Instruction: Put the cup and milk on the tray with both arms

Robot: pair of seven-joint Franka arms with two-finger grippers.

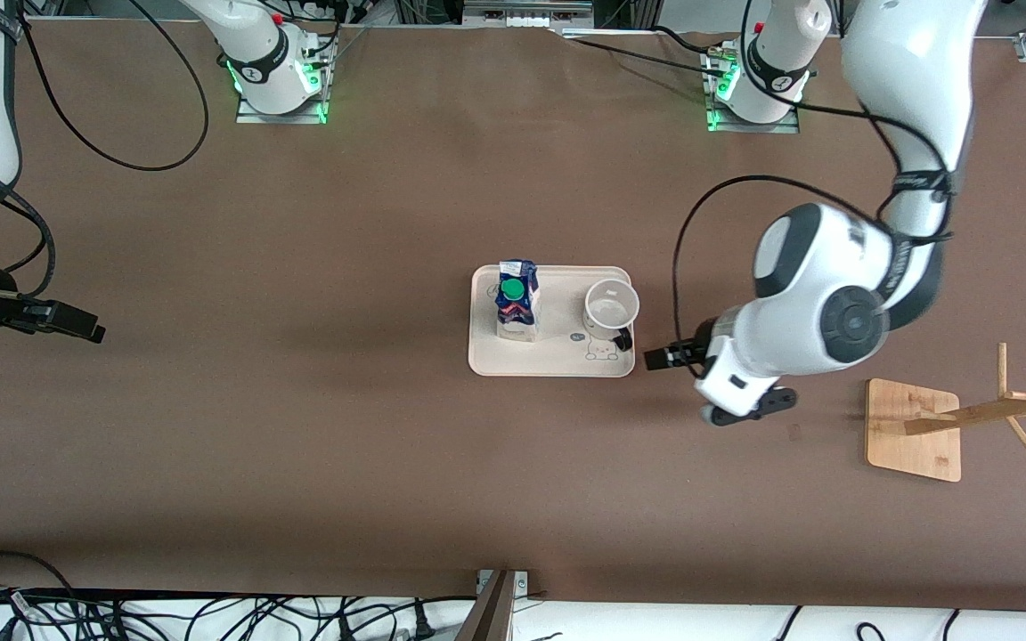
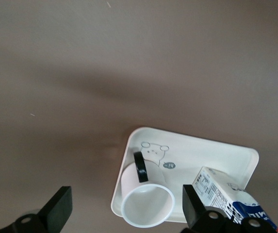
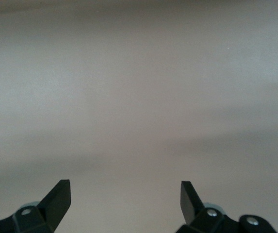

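The cream-white tray (image 1: 557, 358) lies mid-table. The milk carton (image 1: 517, 303) with its green cap stands upright on it, at the end toward the right arm. The white cup (image 1: 611, 304) stands upright on the tray's other end, its black handle pointing toward the front camera. My left gripper (image 1: 657, 359) is open and empty, over the table just off the tray's end beside the cup. The left wrist view shows the cup (image 2: 146, 208), milk (image 2: 221, 191) and tray (image 2: 202, 155) past my open left gripper (image 2: 125, 206). My right gripper (image 1: 77, 322) is open and empty over bare table (image 3: 125, 196), away from the tray.
A wooden stand with a square base (image 1: 914, 429) sits toward the left arm's end of the table. Cables run along the table edge nearest the front camera.
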